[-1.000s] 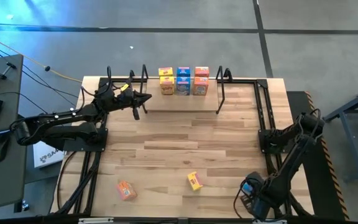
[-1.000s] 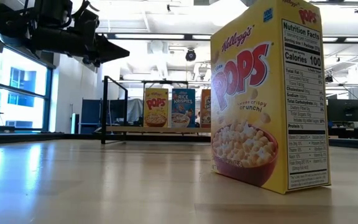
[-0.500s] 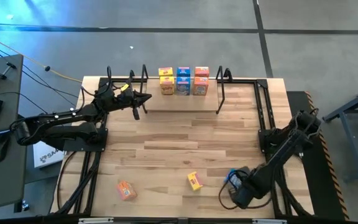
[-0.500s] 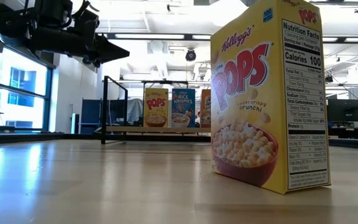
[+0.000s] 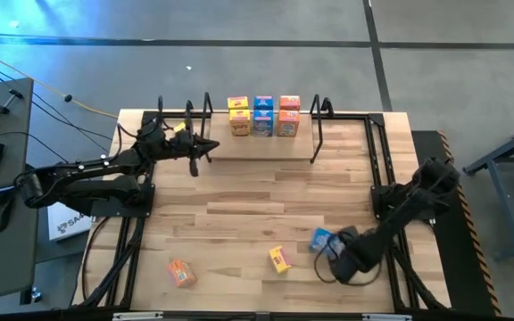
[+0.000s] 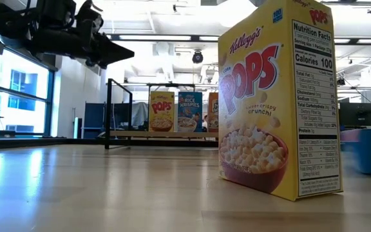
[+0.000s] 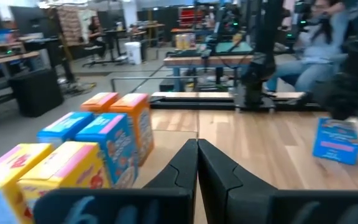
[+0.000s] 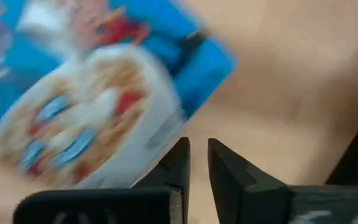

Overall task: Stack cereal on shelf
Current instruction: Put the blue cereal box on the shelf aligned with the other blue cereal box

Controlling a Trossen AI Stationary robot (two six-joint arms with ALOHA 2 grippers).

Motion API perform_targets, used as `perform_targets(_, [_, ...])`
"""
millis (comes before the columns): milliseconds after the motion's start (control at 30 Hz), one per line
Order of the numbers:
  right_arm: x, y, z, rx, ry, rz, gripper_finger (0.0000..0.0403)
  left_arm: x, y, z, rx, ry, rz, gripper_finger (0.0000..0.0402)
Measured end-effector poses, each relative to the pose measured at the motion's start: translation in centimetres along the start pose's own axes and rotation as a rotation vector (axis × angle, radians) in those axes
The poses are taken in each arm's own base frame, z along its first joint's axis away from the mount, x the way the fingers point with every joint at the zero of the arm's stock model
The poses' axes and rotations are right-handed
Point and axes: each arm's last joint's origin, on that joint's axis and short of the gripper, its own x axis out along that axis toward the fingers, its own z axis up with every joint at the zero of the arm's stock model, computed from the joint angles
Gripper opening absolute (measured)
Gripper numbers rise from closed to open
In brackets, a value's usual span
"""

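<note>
light: bright, even, ceiling lamps | glare: sheen on table | blur: right wrist view smeared, low foreground soft

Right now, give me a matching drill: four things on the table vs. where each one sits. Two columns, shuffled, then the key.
Things:
1. blue box
2. loose yellow box
3. orange box
4. left gripper

Places:
A. near edge of the table, on its left side
B. over the left end of the shelf
C. right in front of the right gripper
D. near edge of the table, around the middle, upright

Pairs: 1-C, 2-D, 3-A, 4-B
</note>
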Motion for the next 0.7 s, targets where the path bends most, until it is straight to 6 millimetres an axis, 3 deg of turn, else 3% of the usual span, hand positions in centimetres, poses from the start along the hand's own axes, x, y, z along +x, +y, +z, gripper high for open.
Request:
perform_targets(133, [0.2, 0.0, 3.7, -0.089, -0.176, -0.059, 0.0028, 0.2, -0.6, 0.2, 0.032, -0.012, -0.044, 0.0003])
perform_targets(267, [0.3, 1.3, 7.8, -0.220, -0.350, -0.023, 0.0028, 0.4, -1.4, 0.3, 0.055, -0.025, -0.086, 0.0003])
perform_targets(500, [-1.3, 4.2, 14.4, -0.505, -0.447, 0.052, 0.0028, 0.8, -2.6, 1.1, 0.073, -0.060, -0.152, 0.0003])
perform_targets(600, [-2.9, 4.4, 15.1, -0.600, -0.453, 0.073, 0.0026, 0.9, -3.1, 1.3, 0.069, -0.050, -0.181, 0.0003])
perform_targets(700, [-4.9, 3.7, 14.1, -0.639, -0.473, 0.146, 0.0010, 1.0, -3.5, 1.3, 0.068, -0.045, -0.206, 0.0003])
